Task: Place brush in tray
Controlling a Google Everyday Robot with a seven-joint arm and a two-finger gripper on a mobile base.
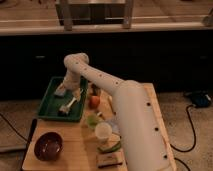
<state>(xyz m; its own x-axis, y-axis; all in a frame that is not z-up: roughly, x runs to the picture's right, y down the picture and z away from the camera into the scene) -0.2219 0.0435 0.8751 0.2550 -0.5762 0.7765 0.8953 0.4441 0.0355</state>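
Observation:
The cream-white brush lies flat inside the dark-green tray, head toward the front and handle pointing back right. The tray sits at the table's back left. My gripper hangs over the tray's right part, just above the brush's handle end; the white arm reaches it from the lower right. Whether the gripper touches the brush does not show. The pale blue-grey piece over the tray's back part is the tip of the gripper's left finger.
A round dark-red bowl stands at the front left of the wooden table. An orange object, a green cup, a white cup and a brown block stand beside the arm. A dark counter runs behind.

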